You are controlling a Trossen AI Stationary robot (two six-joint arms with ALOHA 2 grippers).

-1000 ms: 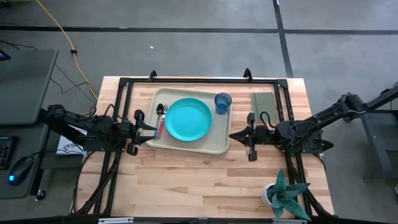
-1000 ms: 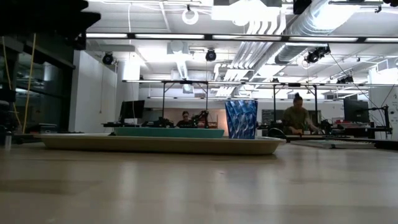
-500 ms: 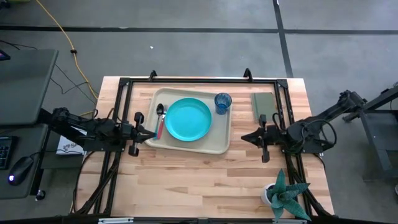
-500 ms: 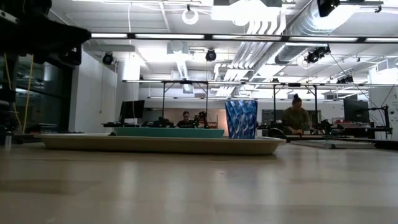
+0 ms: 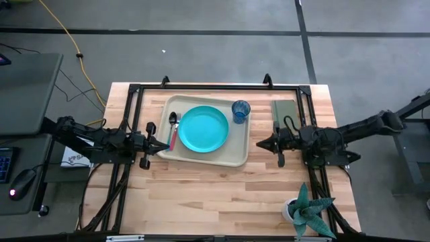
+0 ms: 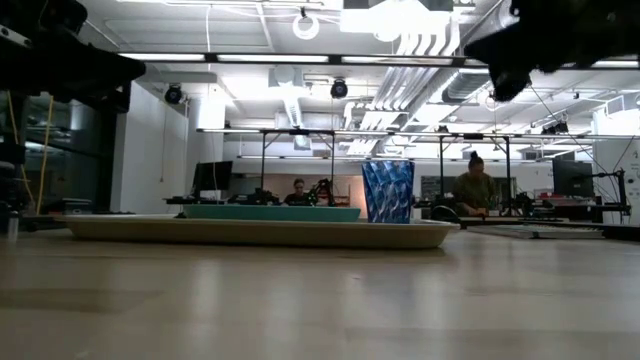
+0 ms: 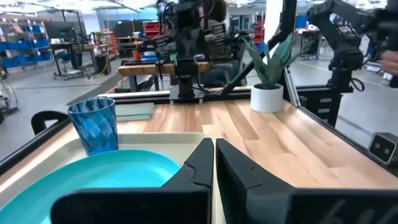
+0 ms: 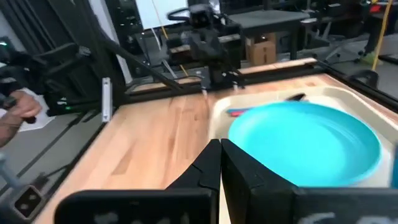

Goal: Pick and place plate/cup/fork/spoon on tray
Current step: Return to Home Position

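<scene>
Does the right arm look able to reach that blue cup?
Probably yes. The right gripper hangs just beside the tray, and the cup stands in the tray corner on that side with nothing between them. Its shut fingers would need opening.

Grey concrete floor (image 5: 215,57), 2 dark lines crossing; yellow cable (image 5: 79,54) far left. White ducts (image 6: 420,40), strip lights (image 6: 200,57) overhead. Standing person (image 6: 476,186) right.

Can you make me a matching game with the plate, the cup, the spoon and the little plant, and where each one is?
Things:
1 plate
2 cup
3 spoon
4 plant

Places:
A on the bare table, off the tray
B in a corner of the tray
C middle of the tray
D along the tray's left rim

Pairs: 1-C, 2-B, 3-D, 4-A
</scene>
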